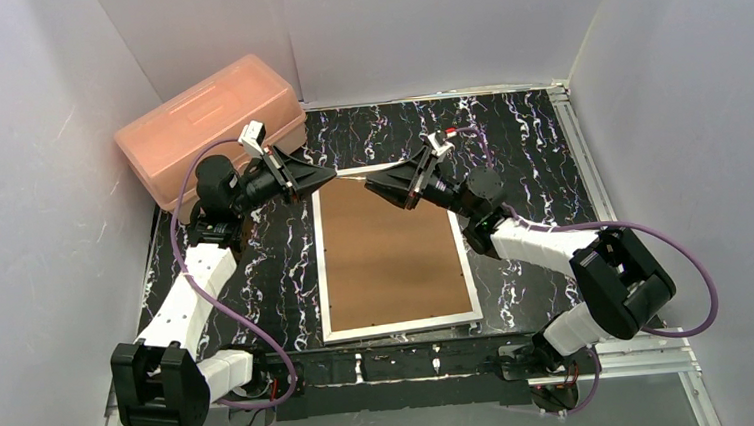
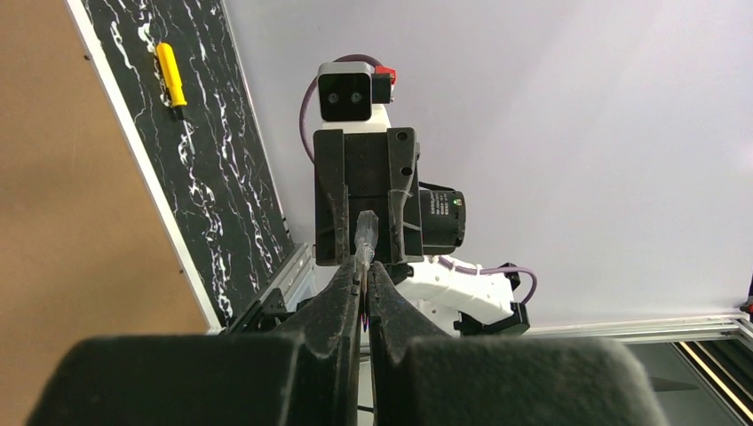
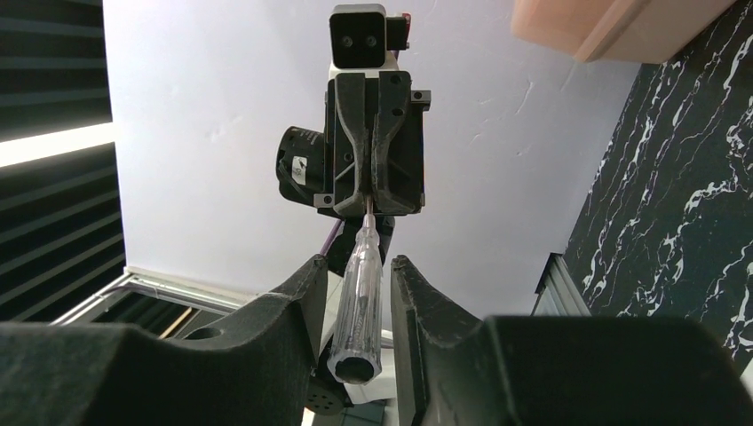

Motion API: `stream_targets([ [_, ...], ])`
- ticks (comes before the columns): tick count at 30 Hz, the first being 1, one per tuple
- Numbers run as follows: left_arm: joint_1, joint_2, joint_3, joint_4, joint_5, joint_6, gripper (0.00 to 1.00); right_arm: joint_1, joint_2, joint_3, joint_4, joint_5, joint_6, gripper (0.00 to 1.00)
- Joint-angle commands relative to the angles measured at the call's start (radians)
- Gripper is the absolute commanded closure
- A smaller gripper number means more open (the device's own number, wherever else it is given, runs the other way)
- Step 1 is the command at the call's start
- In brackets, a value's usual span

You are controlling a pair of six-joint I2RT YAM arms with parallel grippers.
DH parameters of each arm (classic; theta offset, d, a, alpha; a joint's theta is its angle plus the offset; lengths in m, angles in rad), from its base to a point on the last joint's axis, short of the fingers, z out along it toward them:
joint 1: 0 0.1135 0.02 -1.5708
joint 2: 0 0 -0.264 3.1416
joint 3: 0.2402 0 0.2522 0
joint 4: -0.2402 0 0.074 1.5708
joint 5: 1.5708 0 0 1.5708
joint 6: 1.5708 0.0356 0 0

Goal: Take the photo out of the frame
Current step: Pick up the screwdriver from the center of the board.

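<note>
**Photo not out yet**

Top view: the frame point(image 1: 391, 257) lies face down, back on; the photo is hidden, likely inside.
Left wrist: my left gripper point(image 2: 365, 266) is clamped on a screwdriver point(image 2: 366, 232) shaft.
Right wrist: my right gripper point(image 3: 355, 266) flanks its handle; whether it grips, I cannot tell.

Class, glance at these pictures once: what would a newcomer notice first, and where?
Two arms meet tip to tip over the far edge of the frame. The left gripper pinches the shaft of a clear-handled screwdriver, and the right gripper straddles its handle. The frame lies brown back up, and a pink box sits at the far left.
</note>
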Motion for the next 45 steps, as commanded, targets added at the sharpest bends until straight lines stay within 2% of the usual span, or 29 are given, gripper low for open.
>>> stream_targets([
  [1, 0.004, -0.044, -0.017, 0.020, 0.030, 0.019, 1.00, 0.003, -0.006, 0.035, -0.008, 0.004, -0.024, 0.61],
  [6, 0.004, -0.041, -0.017, 0.021, 0.046, 0.018, 1.00, 0.002, -0.021, 0.032, -0.039, 0.012, -0.051, 0.52],
  [10, 0.004, -0.034, -0.020, 0.020, 0.057, 0.016, 1.00, 0.002, -0.026, 0.038, -0.066, 0.007, -0.069, 0.59],
  [16, 0.004, -0.029, -0.024, 0.021, 0.066, 0.014, 1.00, 0.002, -0.021, 0.041, -0.069, -0.004, -0.072, 0.59],
  [22, 0.004, -0.023, -0.028, 0.021, 0.070, 0.014, 1.00, 0.001, -0.017, 0.050, -0.067, -0.019, -0.072, 0.79],
  [26, 0.004, -0.018, -0.032, 0.020, 0.068, 0.016, 1.00, 0.001, -0.014, 0.059, -0.088, -0.031, -0.074, 0.98],
  [27, 0.004, -0.017, -0.030, 0.021, 0.068, 0.019, 1.00, 0.000, -0.014, 0.062, -0.098, -0.034, -0.080, 0.99],
  [32, 0.008, -0.025, -0.029, 0.019, 0.071, 0.045, 0.63, -0.026, -0.040, 0.050, -0.178, -0.047, -0.146, 0.99],
  [36, 0.020, -0.048, -0.032, -0.085, 0.073, 0.138, 0.41, -0.066, -0.096, 0.067, -0.398, -0.057, -0.310, 0.99],
  [38, 0.030, -0.066, -0.020, -0.226, 0.054, 0.245, 0.33, -0.080, -0.127, 0.093, -0.550, -0.048, -0.422, 0.99],
  [41, 0.036, -0.092, 0.057, -0.579, -0.072, 0.478, 0.22, -0.093, -0.158, 0.149, -0.790, -0.020, -0.595, 0.97],
  [45, 0.036, -0.130, 0.135, -0.873, -0.278, 0.674, 0.02, -0.100, -0.158, 0.175, -0.935, -0.030, -0.726, 0.96],
])
